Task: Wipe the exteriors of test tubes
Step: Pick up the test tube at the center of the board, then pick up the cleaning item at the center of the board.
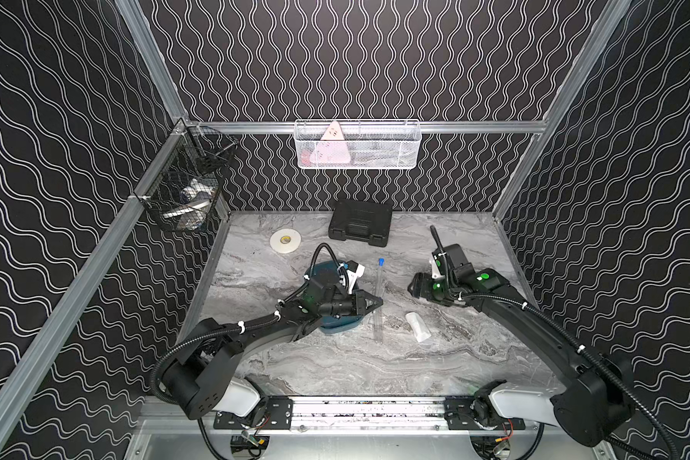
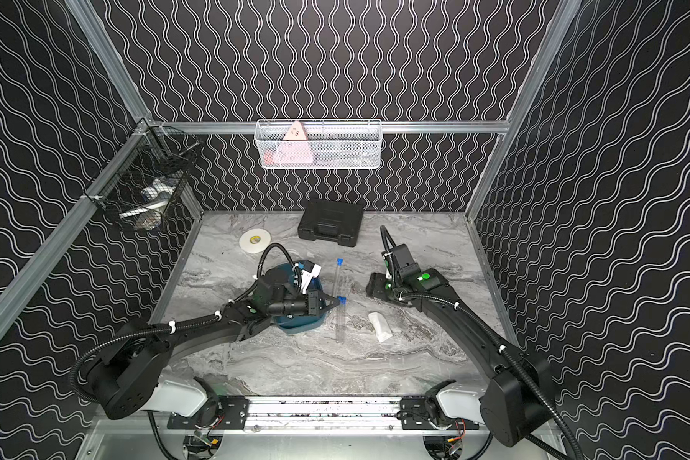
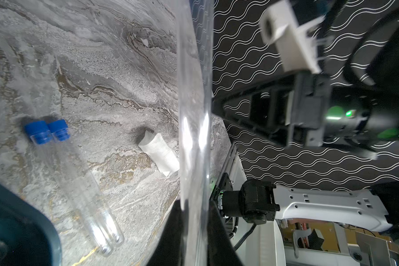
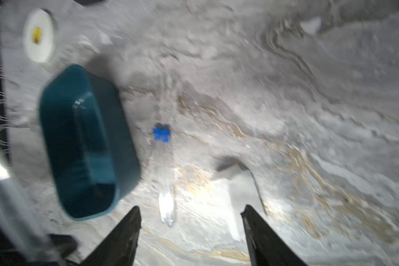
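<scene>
L gripper (image 3: 194, 202) clamped tight on one test tube (image 1: 379, 278), held over mid table (image 1: 335, 370). Two more tubes (image 3: 78, 182) lie beside the tray (image 4: 124, 147). R gripper (image 4: 190, 209) is wide open and empty. Wipe not begun, I'd say. Next, R must pinch the tissue (image 1: 417, 326), which lies nearer the front edge.

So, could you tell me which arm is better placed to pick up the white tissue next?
The right. The right gripper is open and empty, with the tissue close ahead of it; the left gripper is shut on a test tube.
</scene>
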